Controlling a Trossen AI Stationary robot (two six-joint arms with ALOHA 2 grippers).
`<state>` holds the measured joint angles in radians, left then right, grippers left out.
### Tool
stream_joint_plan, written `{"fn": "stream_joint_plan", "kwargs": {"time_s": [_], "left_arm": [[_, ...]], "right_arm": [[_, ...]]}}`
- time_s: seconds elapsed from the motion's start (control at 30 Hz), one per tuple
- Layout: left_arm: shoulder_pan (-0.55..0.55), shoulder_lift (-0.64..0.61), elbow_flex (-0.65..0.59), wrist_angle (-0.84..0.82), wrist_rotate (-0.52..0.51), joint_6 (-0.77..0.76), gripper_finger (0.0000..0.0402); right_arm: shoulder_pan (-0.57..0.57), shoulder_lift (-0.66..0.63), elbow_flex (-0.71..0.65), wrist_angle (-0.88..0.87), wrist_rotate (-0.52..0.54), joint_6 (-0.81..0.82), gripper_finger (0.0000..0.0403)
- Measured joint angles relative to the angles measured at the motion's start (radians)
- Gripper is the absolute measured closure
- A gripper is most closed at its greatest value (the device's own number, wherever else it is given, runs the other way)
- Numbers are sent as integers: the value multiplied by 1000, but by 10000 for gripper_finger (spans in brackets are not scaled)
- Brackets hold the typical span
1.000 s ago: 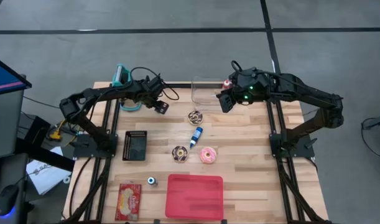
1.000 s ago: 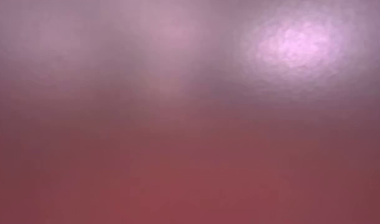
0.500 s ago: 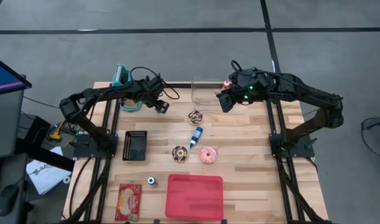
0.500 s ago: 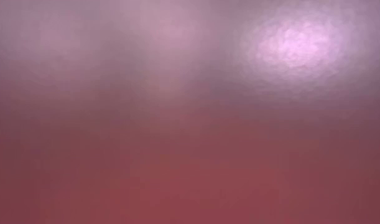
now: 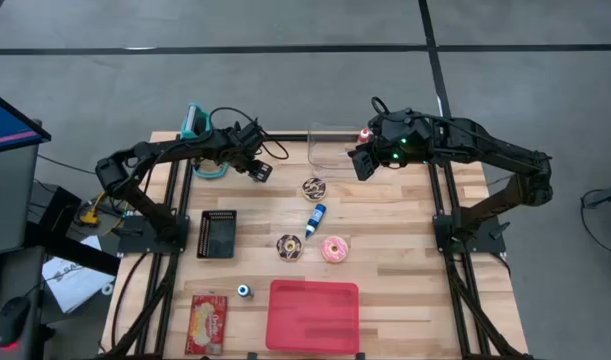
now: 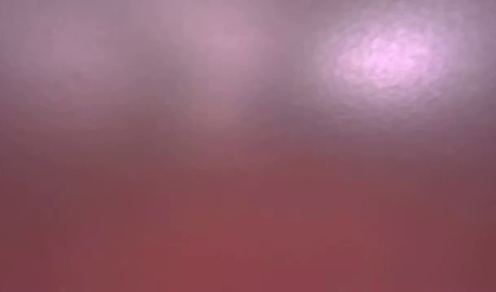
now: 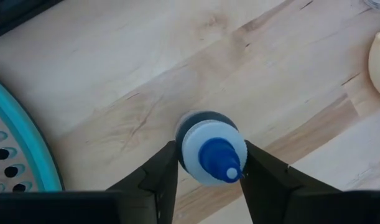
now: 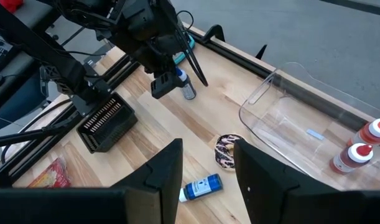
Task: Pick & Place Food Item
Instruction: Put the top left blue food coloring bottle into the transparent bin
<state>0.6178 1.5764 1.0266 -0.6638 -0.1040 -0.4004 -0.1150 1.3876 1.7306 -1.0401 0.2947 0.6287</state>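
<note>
A small bottle (image 7: 211,152) with a white cap and a blue nozzle stands upright on the wooden table at the far left. My left gripper (image 7: 209,163) reaches down over it, one finger on either side of the cap; the right wrist view shows the same gripper (image 8: 171,79) at the bottle. Two chocolate donuts (image 5: 313,187) (image 5: 290,247) and a pink donut (image 5: 335,249) lie mid-table. My right gripper (image 5: 363,163) hangs open above the far right, beside the clear container (image 5: 333,148). My left gripper has the bottle's white cap between its two fingers, which meet the cap's opposite sides (image 7: 187,158). The fingers come from above, slanting steeply down. The bottle stands upright with its base on the table.
A blue bottle (image 5: 315,218) lies between the donuts. A red tray (image 5: 313,315) sits at the near edge, with a snack bag (image 5: 207,322) to its left. A black rack (image 5: 216,233), a teal perforated dish (image 7: 15,162) and two red bottles (image 8: 357,152) are nearby. The low view is blocked by a red blur.
</note>
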Motion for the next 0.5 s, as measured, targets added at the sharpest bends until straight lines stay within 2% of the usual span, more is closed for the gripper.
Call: {"fn": "stream_joint_plan", "kwargs": {"time_s": [0.33,0.5], "left_arm": [[-2,-103,0,20,8,-1,265],[-40,-182,0,80,93,0,265]], "right_arm": [[1,0,0,0,20,1,267],[0,0,0,0,21,1,267]]}}
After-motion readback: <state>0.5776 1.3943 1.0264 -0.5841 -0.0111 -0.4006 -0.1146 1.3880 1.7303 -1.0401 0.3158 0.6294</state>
